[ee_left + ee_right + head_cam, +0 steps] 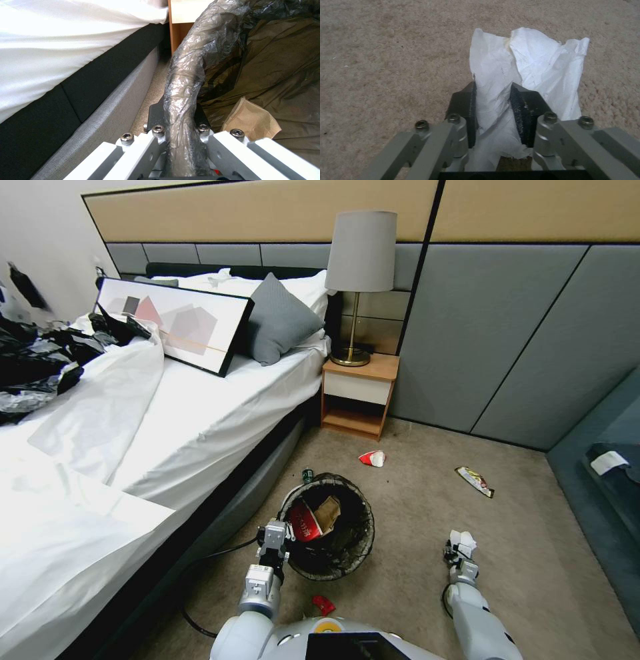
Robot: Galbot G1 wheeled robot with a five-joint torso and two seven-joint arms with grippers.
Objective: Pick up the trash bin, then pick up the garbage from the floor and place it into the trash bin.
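The trash bin, wrapped in a dark liner bag, sits low in front of me beside the bed. My left gripper is shut on its left rim, one finger inside and one outside. Inside the bin lie a red-and-white wrapper and a tan paper piece. To the right, just above the carpet, my right gripper is closing on a white tissue wad. More garbage lies on the floor: a red-and-white wrapper, a yellow snack wrapper, a small bottle and a red scrap.
The bed with white sheets runs along the left, its dark base close beside the bin. A wooden nightstand with a lamp stands ahead. Black plastic bags lie on the bed. A dark seat lines the right.
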